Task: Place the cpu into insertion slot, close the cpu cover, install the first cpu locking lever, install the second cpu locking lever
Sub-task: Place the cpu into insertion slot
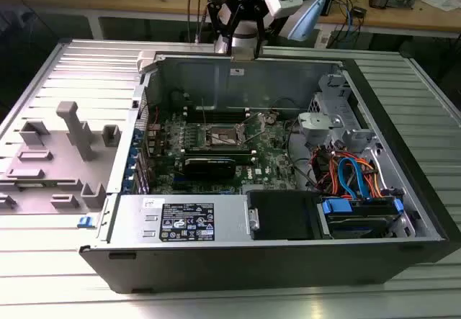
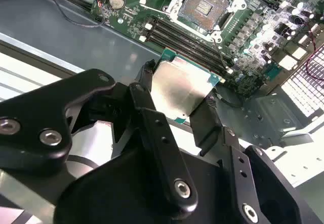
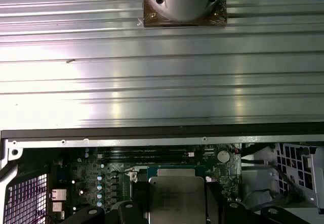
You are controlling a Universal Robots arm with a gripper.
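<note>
My gripper [image 2: 177, 96] is shut on the cpu [image 2: 183, 88], a flat silver square on a green base, held by two opposite edges between the black fingers [image 2: 205, 119]. In the first wrist view the cpu [image 3: 175, 196] hangs above the motherboard, close to the case's wall. The insertion slot [image 2: 205, 4] lies uncovered further along the green board, its contact field bare inside a metal rim. In the exterior view my arm [image 1: 245, 16] stands over the far wall of the case, and the insertion slot [image 1: 220, 136] sits mid-board below it. I cannot make out the cpu cover or the levers clearly.
Long black RAM slots [image 2: 187, 42] run between the cpu and the slot. A coin battery [image 2: 117, 0] sits on the board. The open case holds a power supply [image 1: 187, 219] and orange and blue cables [image 1: 353, 175]. A grey fixture [image 1: 65, 153] stands at the exterior view's left.
</note>
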